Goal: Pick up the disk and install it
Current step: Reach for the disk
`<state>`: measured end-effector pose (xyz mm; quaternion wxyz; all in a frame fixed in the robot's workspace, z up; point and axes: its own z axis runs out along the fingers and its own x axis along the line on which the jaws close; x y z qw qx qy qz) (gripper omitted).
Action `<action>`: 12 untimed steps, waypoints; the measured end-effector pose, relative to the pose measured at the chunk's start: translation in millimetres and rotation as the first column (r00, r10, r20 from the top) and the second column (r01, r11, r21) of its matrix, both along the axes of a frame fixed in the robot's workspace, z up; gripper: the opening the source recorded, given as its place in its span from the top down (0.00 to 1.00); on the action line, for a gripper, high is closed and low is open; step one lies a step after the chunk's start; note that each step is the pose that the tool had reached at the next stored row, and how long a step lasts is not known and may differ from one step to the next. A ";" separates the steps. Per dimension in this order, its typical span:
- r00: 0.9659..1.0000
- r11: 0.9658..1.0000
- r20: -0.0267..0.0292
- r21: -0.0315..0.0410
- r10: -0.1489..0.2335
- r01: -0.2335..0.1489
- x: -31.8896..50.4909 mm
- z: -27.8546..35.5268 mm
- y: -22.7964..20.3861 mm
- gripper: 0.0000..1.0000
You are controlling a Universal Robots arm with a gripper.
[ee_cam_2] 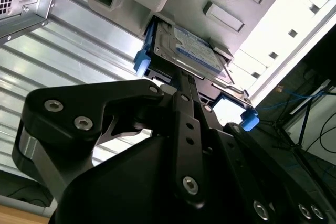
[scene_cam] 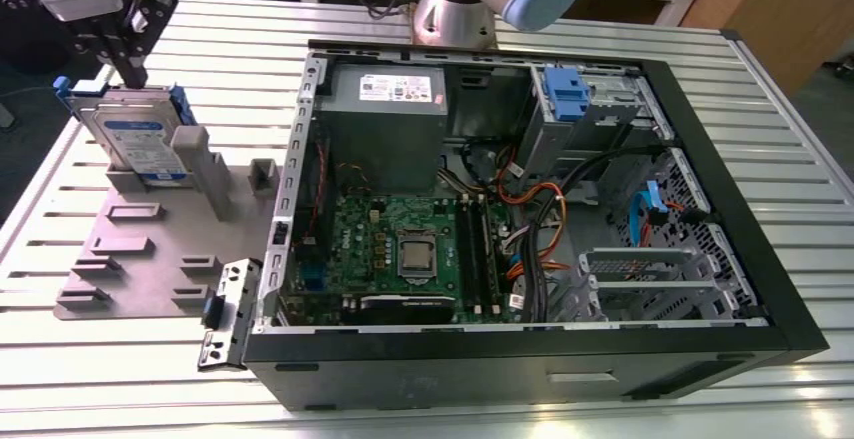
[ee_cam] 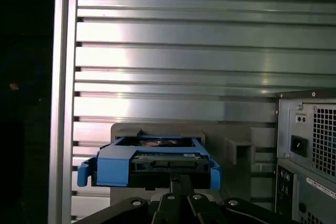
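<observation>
disk (scene_cam: 134, 139) upright in grey holder (scene_cam: 147, 249) on table (scene_cam: 134, 379), well apart from computer case (scene_cam: 747, 289) | gripper (scene_cam: 130, 77) at disk's top edge, shut, but clamped on it or not: cannot tell | risk: a shallow hold on the blue rail slips, or a tilted lift jams against the holder posts | count: 1 disk, 1 holder, 1 case, 1 spare blue clip (scene_cam: 566, 94)

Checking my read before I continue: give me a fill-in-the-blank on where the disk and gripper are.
1. The disk stands ____ in the grey holder.
2. The holder lies on the exterior view's ____ of the open computer case.
3. The gripper is at the disk's ____ edge.
4. The disk's carrier rail is coloured ____.
Missing words: upright; left; top; blue.
</observation>
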<state>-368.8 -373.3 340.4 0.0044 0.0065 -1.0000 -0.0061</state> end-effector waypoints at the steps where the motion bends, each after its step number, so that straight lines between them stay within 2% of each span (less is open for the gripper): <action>1: 1.000 1.000 0.004 0.000 0.001 -0.001 -1.2 -0.4 0.0 0.89; 6: 1.000 1.000 0.018 0.000 0.002 -0.002 -11.1 -1.9 0.1 0.89; 8: 1.000 1.000 0.020 0.000 0.002 -0.002 -16.8 -2.2 0.3 0.89; 12: 1.000 1.000 0.022 0.000 0.002 -0.002 -25.2 -3.1 0.4 0.89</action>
